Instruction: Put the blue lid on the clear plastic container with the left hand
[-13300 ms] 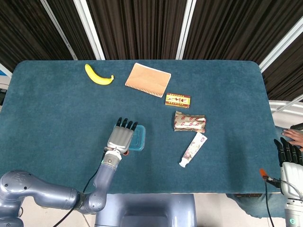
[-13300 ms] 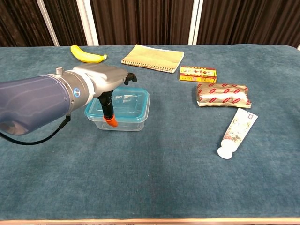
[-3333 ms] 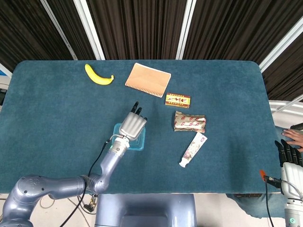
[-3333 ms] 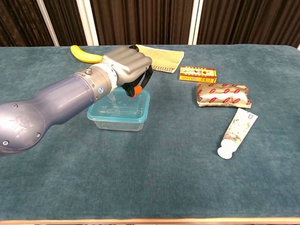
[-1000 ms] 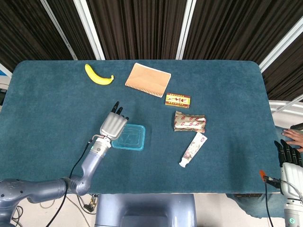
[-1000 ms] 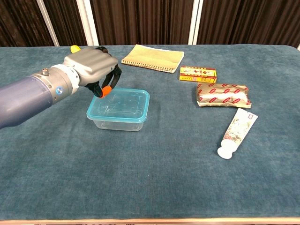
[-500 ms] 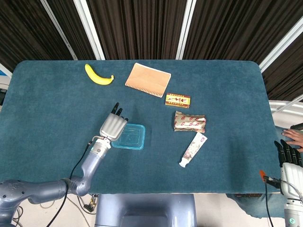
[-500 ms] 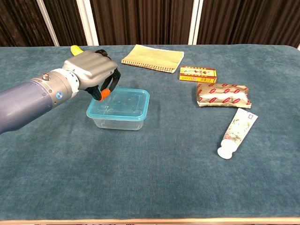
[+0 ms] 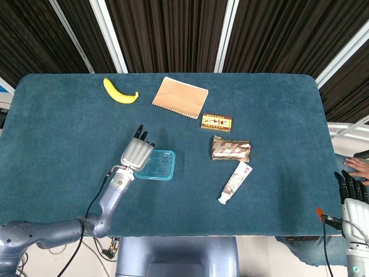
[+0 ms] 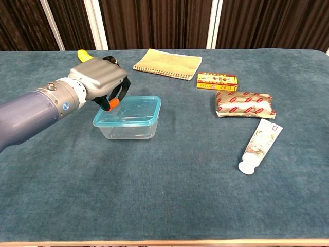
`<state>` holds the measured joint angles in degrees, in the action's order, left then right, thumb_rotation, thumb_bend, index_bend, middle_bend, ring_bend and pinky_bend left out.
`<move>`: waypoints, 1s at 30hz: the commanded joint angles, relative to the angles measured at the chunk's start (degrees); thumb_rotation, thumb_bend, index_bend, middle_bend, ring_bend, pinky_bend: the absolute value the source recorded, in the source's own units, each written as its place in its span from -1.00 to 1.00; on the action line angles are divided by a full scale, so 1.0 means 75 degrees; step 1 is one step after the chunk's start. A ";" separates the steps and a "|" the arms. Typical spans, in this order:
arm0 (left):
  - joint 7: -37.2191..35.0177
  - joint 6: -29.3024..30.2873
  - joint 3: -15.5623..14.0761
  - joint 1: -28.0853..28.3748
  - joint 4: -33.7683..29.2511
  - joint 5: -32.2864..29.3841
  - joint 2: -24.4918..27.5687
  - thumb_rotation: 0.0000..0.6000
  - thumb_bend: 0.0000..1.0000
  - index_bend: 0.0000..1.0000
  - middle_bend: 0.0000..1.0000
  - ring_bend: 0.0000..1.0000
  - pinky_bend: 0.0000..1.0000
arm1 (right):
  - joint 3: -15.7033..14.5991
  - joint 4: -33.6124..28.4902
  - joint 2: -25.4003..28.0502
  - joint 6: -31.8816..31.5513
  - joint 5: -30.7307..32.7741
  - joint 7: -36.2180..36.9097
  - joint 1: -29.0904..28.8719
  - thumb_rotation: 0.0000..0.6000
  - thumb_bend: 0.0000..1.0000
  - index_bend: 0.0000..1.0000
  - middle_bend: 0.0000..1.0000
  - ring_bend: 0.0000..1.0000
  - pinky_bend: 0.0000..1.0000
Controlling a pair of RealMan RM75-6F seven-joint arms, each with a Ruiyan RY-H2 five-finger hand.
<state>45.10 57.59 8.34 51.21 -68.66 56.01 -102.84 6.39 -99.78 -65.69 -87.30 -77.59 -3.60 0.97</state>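
Your left hand (image 10: 100, 77) sits at the left edge of the clear plastic container (image 10: 127, 125) w/ blue lid (image 10: 128, 110) on, fingers curled, holding nothing.

We see left hand (image 10: 100, 77): silver-grey shell, black fingers, orange tip; blue-grey arm, black cable behind. Right hand (image 9: 353, 193) white, black fingers.

Banana (image 9: 120, 91): far left.
Notebook (image 9: 180, 97): right of banana.
Box (image 9: 216, 122): mid-table.
Foil pack (image 9: 230, 148): below box.
Tube (image 9: 236, 182): nearest front edge.
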 commanded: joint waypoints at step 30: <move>0.0000 -0.0238 -0.0096 -0.0091 0.0567 0.0162 -0.0394 1.00 -0.02 0.30 0.13 -0.67 -0.92 | 0.0005 0.0005 -0.0003 -0.0028 -0.0015 0.0004 0.0008 1.00 -0.46 -0.90 -1.00 -1.00 -1.00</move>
<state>45.08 55.86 7.66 50.57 -64.46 57.24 -105.76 6.42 -99.74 -65.71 -87.51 -77.71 -3.57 1.02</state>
